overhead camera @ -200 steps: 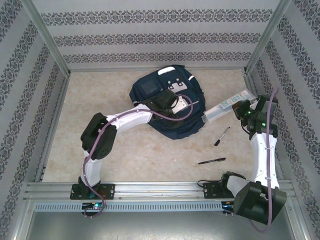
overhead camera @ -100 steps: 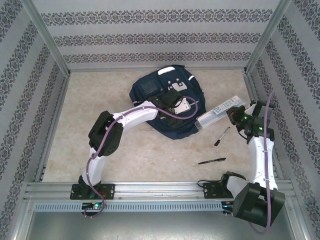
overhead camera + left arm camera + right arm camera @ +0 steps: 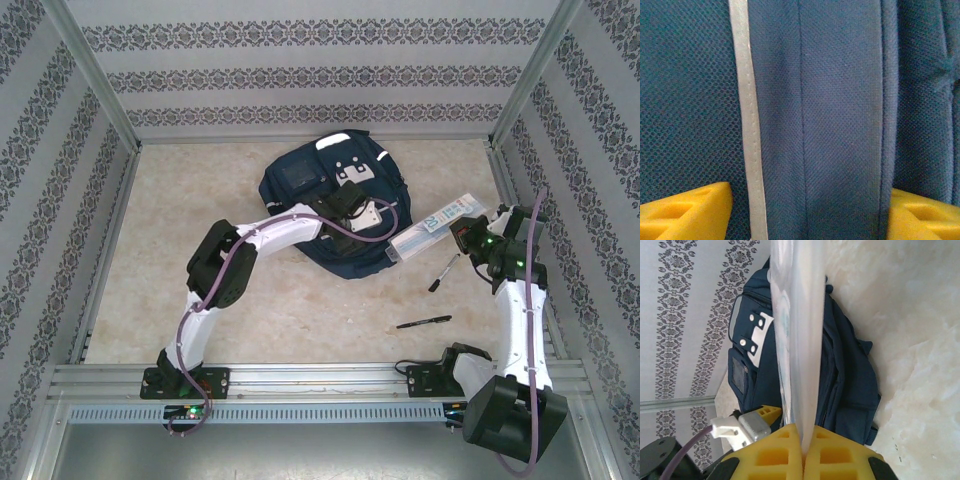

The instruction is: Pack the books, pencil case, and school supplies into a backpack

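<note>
Right jaws clamp the stiff, light pencil case [image 3: 800, 315] by one end; left jaws stand wide astride soft backpack [image 3: 840, 100] fabric, perhaps a strap.

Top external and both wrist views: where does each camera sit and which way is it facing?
Top external: above and behind the bases, looking down at the table, backpack and both arms.
Left wrist: close above the backpack, facing its fabric; left gripper open, fingers at bottom corners.
Right wrist: looks along the pencil case toward the backpack; right gripper clamps it.
Shared: top external and right wrist both show backpack and pencil case.
</note>
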`<state>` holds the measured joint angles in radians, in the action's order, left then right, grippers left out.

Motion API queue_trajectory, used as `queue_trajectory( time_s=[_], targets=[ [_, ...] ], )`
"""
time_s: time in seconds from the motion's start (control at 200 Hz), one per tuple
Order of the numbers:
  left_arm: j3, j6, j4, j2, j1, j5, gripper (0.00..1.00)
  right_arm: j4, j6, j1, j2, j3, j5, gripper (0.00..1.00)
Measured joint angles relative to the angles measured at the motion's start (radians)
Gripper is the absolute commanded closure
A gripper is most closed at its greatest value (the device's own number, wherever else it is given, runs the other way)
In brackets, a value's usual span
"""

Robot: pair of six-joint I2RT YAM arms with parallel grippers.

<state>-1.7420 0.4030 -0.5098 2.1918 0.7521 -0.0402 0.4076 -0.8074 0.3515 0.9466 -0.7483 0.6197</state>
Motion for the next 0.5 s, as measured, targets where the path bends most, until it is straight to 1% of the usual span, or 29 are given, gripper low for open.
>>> queue_trajectory(
  time_s=[0.05, 0.075, 0.115, 0.15, 0.195, 0.22, 0.26, 0.39, 0.5],
  targets=[
    [0.000, 0.003, 0.000, 0.003, 0.001, -0.002, 0.38, 0.000, 0.000, 0.000, -0.002, 0.003, 0.001, 1.00],
    [0.000, 0.003, 0.000, 0.003, 0.001, -0.006, 0.47, 0.000, 0.000, 0.000, -0.004, 0.004, 0.002, 1.00],
    [-0.003, 0.007, -0.001, 0.003, 0.001, -0.014, 0.65, 0.000, 0.000, 0.000, -0.004, 0.006, 0.004, 1.00],
    [-0.005, 0.012, -0.003, 0.003, 0.001, -0.019, 0.77, 0.000, 0.000, 0.000, -0.005, 0.009, 0.006, 1.00],
    [-0.012, 0.014, -0.010, 0.003, 0.001, -0.030, 0.91, -0.001, 0.000, 0.000, -0.006, 0.015, 0.011, 1.00],
    [-0.019, 0.015, -0.020, 0.003, 0.001, -0.036, 0.95, -0.001, 0.000, 0.000, -0.006, 0.020, 0.014, 1.00],
    [-0.032, 0.020, -0.031, 0.003, 0.002, -0.035, 1.00, -0.001, 0.000, 0.000, -0.008, 0.029, 0.021, 1.00],
    [-0.070, 0.011, -0.051, -0.005, 0.000, -0.025, 1.00, -0.010, -0.001, 0.000, -0.008, 0.055, 0.051, 1.00],
    [-0.056, 0.004, -0.016, -0.042, 0.000, 0.006, 1.00, -0.069, -0.016, -0.001, 0.005, 0.082, 0.131, 1.00]
  ],
)
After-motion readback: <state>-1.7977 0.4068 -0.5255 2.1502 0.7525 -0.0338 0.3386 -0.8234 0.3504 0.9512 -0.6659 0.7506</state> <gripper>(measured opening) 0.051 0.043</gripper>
